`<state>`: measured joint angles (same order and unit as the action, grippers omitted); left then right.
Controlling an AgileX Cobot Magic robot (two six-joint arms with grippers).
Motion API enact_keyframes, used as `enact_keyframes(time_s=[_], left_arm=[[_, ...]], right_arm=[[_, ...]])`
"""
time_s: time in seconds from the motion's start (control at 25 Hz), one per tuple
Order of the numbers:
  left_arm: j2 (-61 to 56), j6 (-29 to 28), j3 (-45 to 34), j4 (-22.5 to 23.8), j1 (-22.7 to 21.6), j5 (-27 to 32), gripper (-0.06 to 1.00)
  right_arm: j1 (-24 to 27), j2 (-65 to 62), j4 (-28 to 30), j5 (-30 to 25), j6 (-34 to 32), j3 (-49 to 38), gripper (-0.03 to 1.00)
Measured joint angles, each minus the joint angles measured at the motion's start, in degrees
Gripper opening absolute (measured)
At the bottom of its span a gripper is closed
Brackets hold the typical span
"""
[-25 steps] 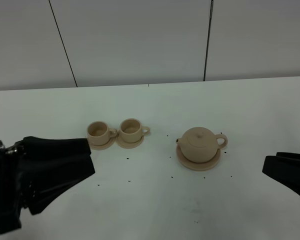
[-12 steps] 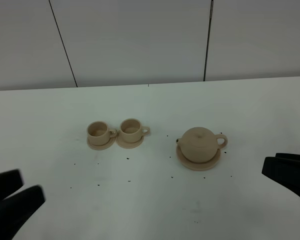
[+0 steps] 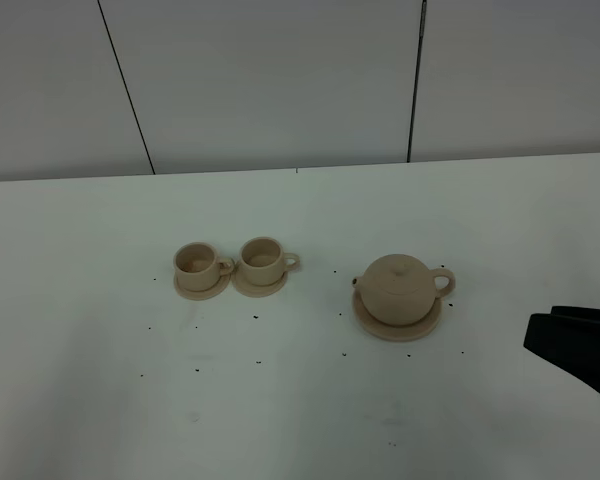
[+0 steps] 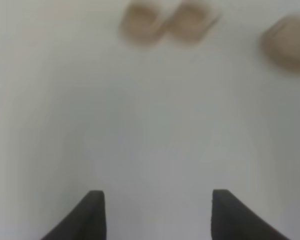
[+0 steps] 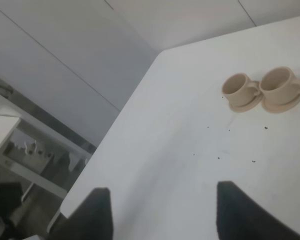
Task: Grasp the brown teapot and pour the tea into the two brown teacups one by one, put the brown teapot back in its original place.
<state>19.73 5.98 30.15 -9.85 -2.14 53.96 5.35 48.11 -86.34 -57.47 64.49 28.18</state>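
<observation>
The brown teapot (image 3: 398, 287) sits upright with its lid on, resting on its wide saucer (image 3: 375, 323), the original place, right of the table's centre. To its left stand the two brown teacups (image 3: 195, 262) (image 3: 263, 256), side by side on small saucers. My left gripper (image 4: 157, 216) is open over bare table; blurred cups (image 4: 142, 22) (image 4: 192, 20) and teapot (image 4: 287, 40) lie far ahead of it. My right gripper (image 5: 165, 210) is open and holds nothing, with both cups (image 5: 237, 87) (image 5: 280, 85) ahead. The right arm (image 3: 580, 345) shows at the lower right edge, apart from the teapot.
The white table (image 3: 300, 410) is dotted with small dark specks around the crockery. A panelled wall (image 3: 280, 80) stands behind the table's far edge. In the right wrist view the table's side edge (image 5: 115, 125) drops off toward shelving.
The left arm, large at the lower left a second ago, has drawn back out of the exterior view. The right arm, teapot and cups have not moved.
</observation>
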Motion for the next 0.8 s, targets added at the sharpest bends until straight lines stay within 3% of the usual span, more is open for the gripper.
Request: enact_keyframes(time_s=[0.16,0.32,0.8], left_arm=[[0.0,-3.6,0.0,6.5,0.0,4.5,0.53],[0.0,-6.0,0.0,9.8,0.0,7.2,0.53],[0.0,-7.1,0.0,11.8,0.0,8.1,0.53]], right_arm=[[0.0,0.0,0.0,0.0,0.0,0.0,0.45],[0.0,0.0,0.4,0.0,0.0,0.0,0.45],[0.0,0.0,3.0,0.0,0.0,0.0,0.45]])
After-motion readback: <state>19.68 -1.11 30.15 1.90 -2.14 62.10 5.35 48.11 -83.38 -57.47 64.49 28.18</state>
